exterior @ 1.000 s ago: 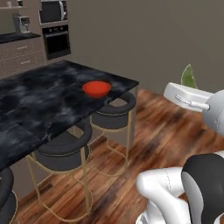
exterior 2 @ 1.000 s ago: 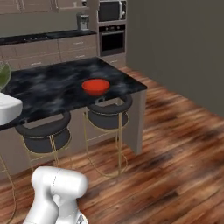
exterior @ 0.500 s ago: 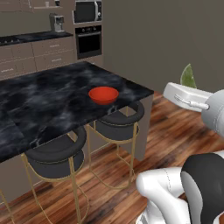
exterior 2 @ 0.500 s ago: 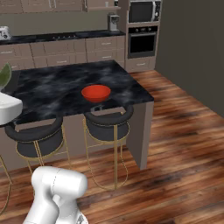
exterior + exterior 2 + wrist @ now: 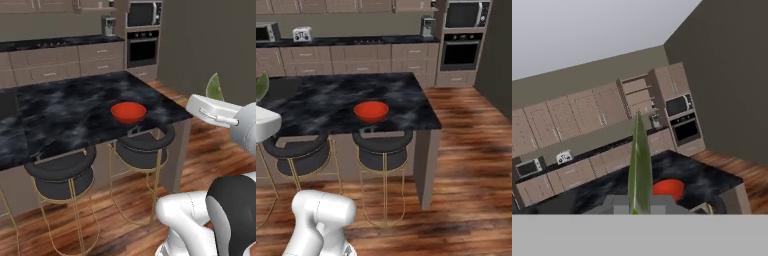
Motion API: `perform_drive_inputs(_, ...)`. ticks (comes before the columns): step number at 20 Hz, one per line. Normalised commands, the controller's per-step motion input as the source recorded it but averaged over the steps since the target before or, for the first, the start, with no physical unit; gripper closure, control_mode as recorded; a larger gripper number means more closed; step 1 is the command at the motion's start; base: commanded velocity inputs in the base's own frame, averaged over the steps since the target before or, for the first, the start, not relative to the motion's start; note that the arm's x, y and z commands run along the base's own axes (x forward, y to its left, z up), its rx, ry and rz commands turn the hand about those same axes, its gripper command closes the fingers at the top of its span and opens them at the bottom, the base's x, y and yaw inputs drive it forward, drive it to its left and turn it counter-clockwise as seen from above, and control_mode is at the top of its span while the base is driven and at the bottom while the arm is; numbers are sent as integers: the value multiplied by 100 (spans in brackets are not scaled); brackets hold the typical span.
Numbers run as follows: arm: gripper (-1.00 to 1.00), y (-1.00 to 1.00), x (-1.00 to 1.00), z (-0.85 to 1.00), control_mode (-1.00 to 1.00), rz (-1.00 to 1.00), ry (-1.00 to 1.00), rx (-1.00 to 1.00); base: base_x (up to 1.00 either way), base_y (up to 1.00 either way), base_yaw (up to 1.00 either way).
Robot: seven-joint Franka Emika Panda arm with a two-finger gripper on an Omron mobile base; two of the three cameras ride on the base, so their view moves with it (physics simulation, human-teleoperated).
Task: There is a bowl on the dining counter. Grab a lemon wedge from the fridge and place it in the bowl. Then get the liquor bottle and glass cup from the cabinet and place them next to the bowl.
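A kitchen with a wooden floor [image 5: 466,165] and a dark marble dining counter [image 5: 65,107] standing in the middle, at least three round stools [image 5: 382,145] tucked under its near edge; cabinets, a wall oven [image 5: 461,47] and a microwave [image 5: 144,14] line the far wall. A red bowl [image 5: 128,112] sits on the counter close to its near edge and towards its right end, above the right-hand stool, and appears empty. The gripper [image 5: 635,202] is raised well above counter height and off to the near right of the counter, its jaws closed on a thin green lemon wedge [image 5: 639,160] that stands upright between them; in the left base view the wedge [image 5: 214,87] shows as a green sliver above the white hand. The step in hand appears to be carrying the wedge to the bowl. To do it well, the grip should be kept firm during travel, the hand brought directly over the bowl's centre and lowered near the rim before release, so the wedge drops inside rather than onto the counter.
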Motion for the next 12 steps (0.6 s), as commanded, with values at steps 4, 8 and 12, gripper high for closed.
perform_drive_inputs(4,100,0,0,0,100,0,0,0,47,-63,41)
perform_drive_inputs(8,100,0,0,0,100,0,0,0,59,-67,38)
perform_drive_inputs(12,100,0,0,0,100,0,0,0,75,-60,31)
